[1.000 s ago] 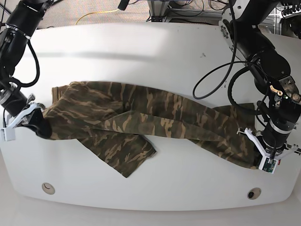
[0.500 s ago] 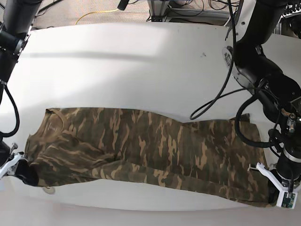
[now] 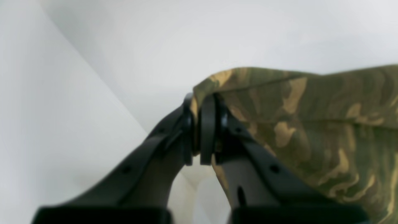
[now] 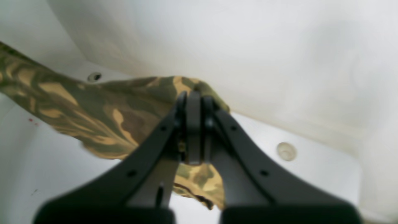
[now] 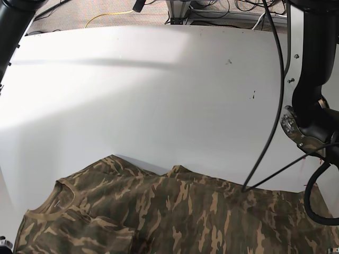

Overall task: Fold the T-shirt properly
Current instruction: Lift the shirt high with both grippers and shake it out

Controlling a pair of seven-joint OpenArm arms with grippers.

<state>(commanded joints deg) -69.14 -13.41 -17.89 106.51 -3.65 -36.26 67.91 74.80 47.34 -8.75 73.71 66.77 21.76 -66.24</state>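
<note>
Camouflage shirt lies spread along the near edge of the white table, running past the bottom of the base view. Half a second ago it stretched as a long band across the middle of that view, with both grippers visible at its ends; now it sits much lower and looks wider and flatter, and the grippers have dropped out of the base view. Its tan neckband shows at the shirt's left end, above a folded layer of cloth near the corner.

In the left wrist view, the left gripper has its black fingers pressed together on a corner of the shirt, with cloth pinched between the pads and the rest hanging away to the right of them. In the right wrist view, the right gripper is likewise clamped on a bunched edge of the shirt, which trails off to the left of it over the table. A dark arm stands above the shirt's right end.
</note>
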